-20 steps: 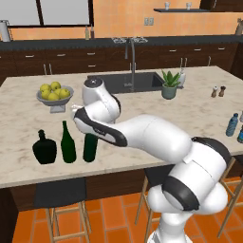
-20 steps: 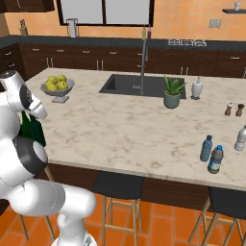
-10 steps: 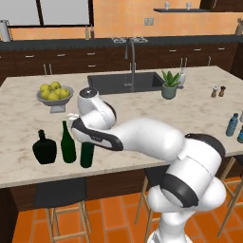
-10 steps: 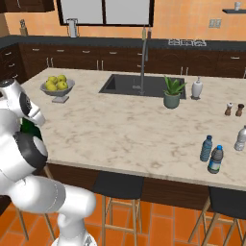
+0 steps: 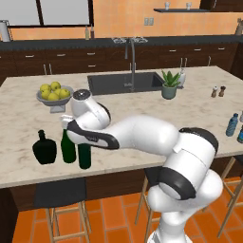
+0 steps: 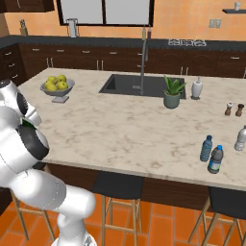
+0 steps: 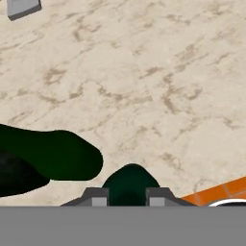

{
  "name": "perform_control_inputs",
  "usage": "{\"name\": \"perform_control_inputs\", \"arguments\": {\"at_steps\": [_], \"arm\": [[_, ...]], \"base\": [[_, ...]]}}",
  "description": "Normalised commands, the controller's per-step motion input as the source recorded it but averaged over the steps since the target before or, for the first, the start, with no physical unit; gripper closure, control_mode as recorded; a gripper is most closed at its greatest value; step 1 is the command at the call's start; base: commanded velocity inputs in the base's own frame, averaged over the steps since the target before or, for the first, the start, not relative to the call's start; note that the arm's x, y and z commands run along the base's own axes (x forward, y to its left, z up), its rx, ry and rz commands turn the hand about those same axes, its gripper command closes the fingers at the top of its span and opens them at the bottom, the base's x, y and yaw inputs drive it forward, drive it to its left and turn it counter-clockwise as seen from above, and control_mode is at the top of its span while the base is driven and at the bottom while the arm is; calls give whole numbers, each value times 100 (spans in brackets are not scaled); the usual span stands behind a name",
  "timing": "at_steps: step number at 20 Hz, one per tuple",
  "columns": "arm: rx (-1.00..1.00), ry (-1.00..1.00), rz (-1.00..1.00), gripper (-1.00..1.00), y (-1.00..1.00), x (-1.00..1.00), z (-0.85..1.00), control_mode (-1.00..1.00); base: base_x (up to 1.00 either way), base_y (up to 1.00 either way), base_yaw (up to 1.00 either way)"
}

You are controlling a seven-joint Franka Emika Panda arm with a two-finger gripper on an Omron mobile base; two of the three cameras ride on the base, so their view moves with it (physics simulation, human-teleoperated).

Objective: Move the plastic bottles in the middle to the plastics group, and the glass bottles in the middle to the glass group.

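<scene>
Jaws of gripper (image 7: pixel 127 197) clamped on tall dark-green glass bottle (image 5: pixel 85 155) beside squat black bottle (image 5: pixel 44 148) near worktop's front-left edge; next, likely release and lift clear.

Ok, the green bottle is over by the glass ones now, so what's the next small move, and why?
Probably open the hand and lift straight up. It is shut on the green bottle, which appears to stand upright on the counter beside the other green bottle and the squat black bottle, so it looks placed.

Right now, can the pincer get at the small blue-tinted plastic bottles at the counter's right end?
Probably not: the pincer is shut on a tall dark green glass bottle at the counter's far left; the blue-tinted plastic bottles stand across it.
</scene>
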Motion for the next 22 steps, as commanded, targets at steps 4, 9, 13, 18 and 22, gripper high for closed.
{"name": "perform_control_inputs", "arguments": {"at_steps": [4,9,13,18,22], "arm": [[0,0,0,100,0,-22,-28,-100],[0,0,0,-100,-12,-23,-27,-100],[0,-3,0,-100,-25,-2,-4,-100],[0,-9,-1,-100,-3,8,14,-100],[0,-4,-9,-100,0,15,52,-100]], "base": [[0,0,0],[0,0,0],[0,0,0],[0,0,0],[0,0,0]]}}
